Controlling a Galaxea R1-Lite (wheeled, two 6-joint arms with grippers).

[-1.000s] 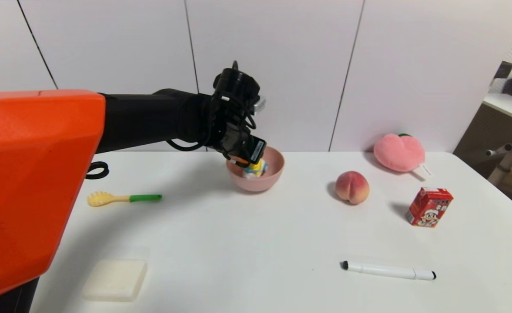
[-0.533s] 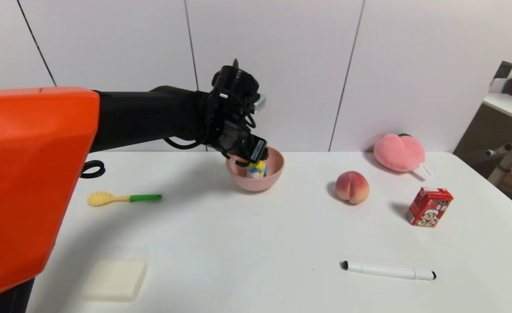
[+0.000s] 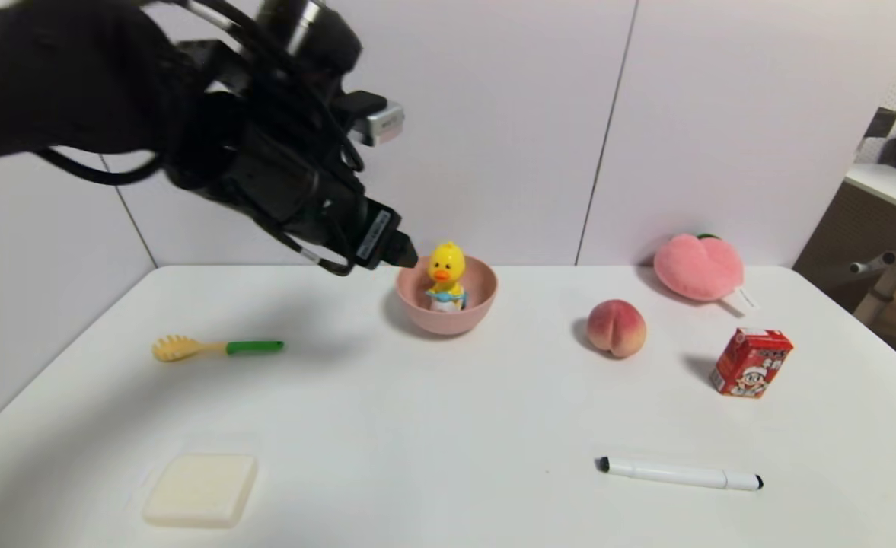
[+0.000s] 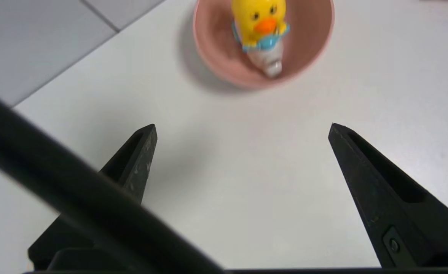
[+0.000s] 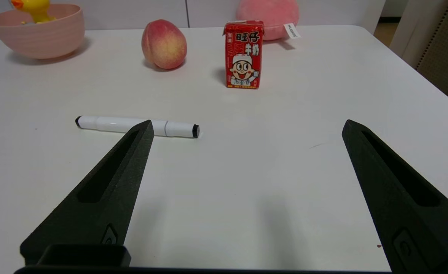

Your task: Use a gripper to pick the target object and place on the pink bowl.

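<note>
Both grippers carry nothing; the left gripper [image 4: 243,127] has its fingers [image 4: 142,152] spread wide, and beyond their tips the duck toy [image 3: 446,278] sits upright inside the pink bowl [image 3: 480,304], presumably because the drop is done and wide fingers clear its head. Right gripper [image 5: 246,127] is parked, fingers likewise apart; a white marker [image 5: 136,125] lies just past its fingertip.

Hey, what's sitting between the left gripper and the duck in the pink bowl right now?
Nothing but bare white table, in the left wrist view: the open left gripper is clear of the pink bowl holding the duck.
</note>
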